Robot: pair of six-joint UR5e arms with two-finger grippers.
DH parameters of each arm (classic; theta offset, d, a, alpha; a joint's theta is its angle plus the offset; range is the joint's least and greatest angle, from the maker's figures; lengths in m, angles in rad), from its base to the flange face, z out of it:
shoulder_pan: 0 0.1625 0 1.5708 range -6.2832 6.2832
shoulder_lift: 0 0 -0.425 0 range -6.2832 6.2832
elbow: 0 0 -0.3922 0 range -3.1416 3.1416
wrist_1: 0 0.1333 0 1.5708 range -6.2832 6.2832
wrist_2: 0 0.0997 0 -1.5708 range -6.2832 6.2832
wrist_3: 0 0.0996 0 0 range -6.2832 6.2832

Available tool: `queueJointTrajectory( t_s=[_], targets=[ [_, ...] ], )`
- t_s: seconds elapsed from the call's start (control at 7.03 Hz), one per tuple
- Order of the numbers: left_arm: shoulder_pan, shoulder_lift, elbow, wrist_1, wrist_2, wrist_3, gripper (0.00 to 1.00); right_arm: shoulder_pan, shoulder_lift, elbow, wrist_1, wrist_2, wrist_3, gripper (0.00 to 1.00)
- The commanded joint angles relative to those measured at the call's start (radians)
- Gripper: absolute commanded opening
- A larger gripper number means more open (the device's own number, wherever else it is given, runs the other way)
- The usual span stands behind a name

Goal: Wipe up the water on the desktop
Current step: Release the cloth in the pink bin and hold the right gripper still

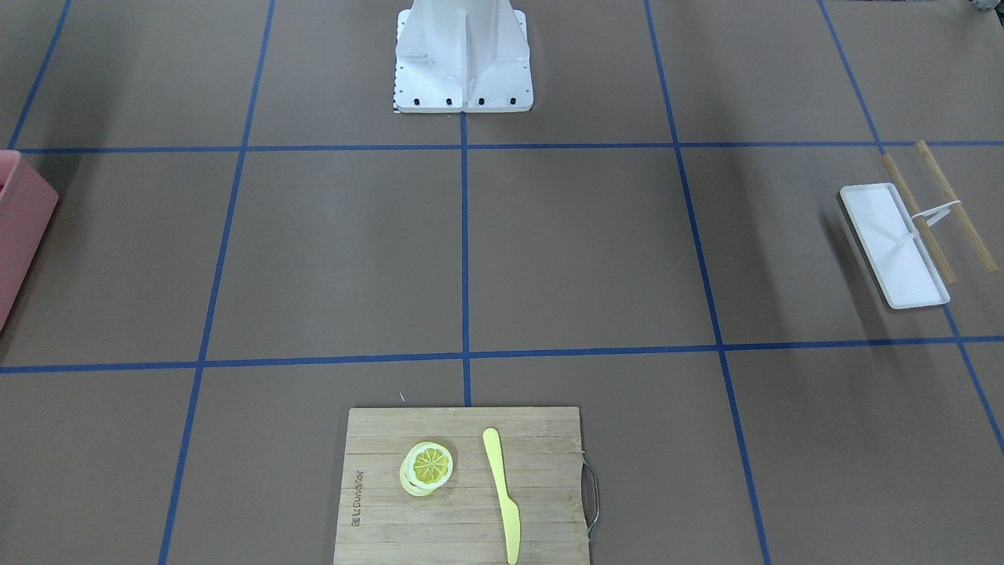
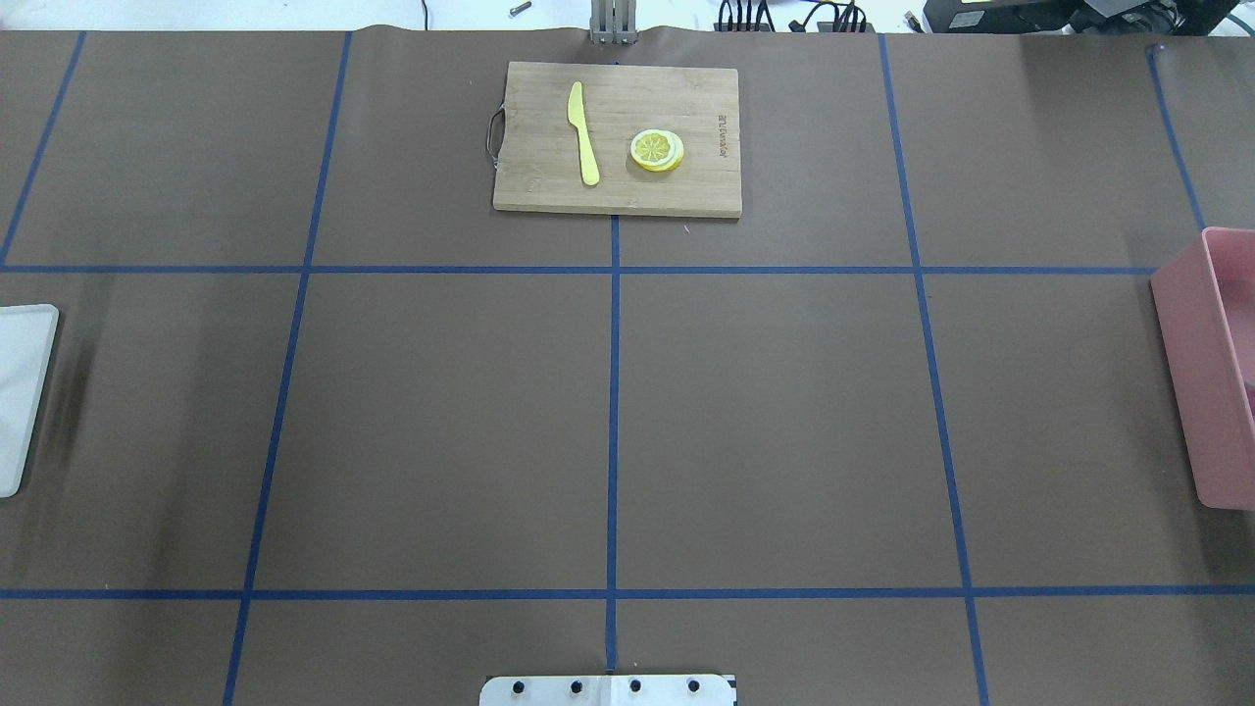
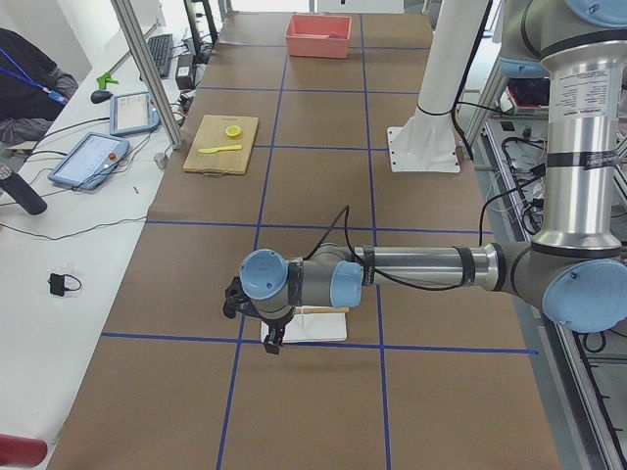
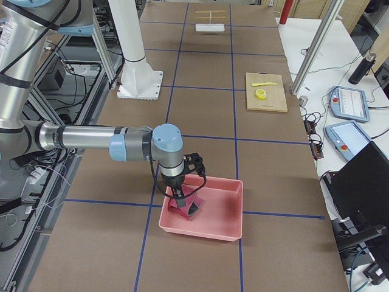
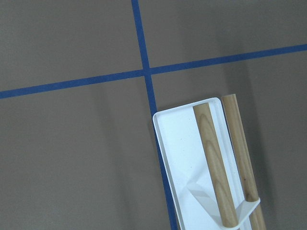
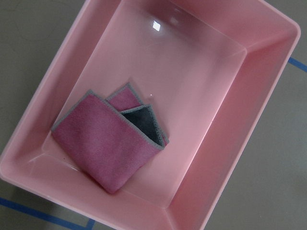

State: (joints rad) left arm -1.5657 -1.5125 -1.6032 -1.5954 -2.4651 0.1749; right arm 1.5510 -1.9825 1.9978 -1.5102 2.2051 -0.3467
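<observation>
matte brown desktop [image 2: 784, 431]; folded pink cloth [image 6: 108, 143] in glossy rectangular bin [image 6: 240, 120].

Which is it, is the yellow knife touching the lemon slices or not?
Apart. The overhead view shows a strip of bare cutting board between the yellow knife and the lemon slices; both lie on it.

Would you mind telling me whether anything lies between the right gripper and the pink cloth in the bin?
Nothing visible does. The folded pink cloth lies alone on the floor of the open-topped pink bin, with nothing on top of it, and the right gripper hangs over it.
</observation>
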Motion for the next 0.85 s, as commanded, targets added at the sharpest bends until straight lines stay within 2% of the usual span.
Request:
queueJointTrajectory(
  t_s=[0.0,0.28,0.43,0.57,0.71],
  targets=[
    [-0.001,0.000,0.000,0.000,0.000,0.000,0.99,0.004,0.092,-0.033,-0.011,0.001,0.011,1.00],
    [0.001,0.000,0.003,0.000,-0.001,-0.006,0.99,0.003,0.174,-0.150,-0.019,0.008,0.018,1.00],
    [0.000,0.000,0.008,-0.001,0.000,0.001,0.99,0.003,0.203,-0.190,-0.039,0.010,0.096,1.00],
    [-0.001,0.000,0.008,-0.002,0.009,0.002,0.99,0.003,0.208,-0.185,-0.039,0.011,0.273,1.00],
    [-0.001,0.000,0.003,-0.002,0.085,0.003,0.99,0.004,0.208,-0.179,-0.036,0.037,0.370,1.00]
  ],
)
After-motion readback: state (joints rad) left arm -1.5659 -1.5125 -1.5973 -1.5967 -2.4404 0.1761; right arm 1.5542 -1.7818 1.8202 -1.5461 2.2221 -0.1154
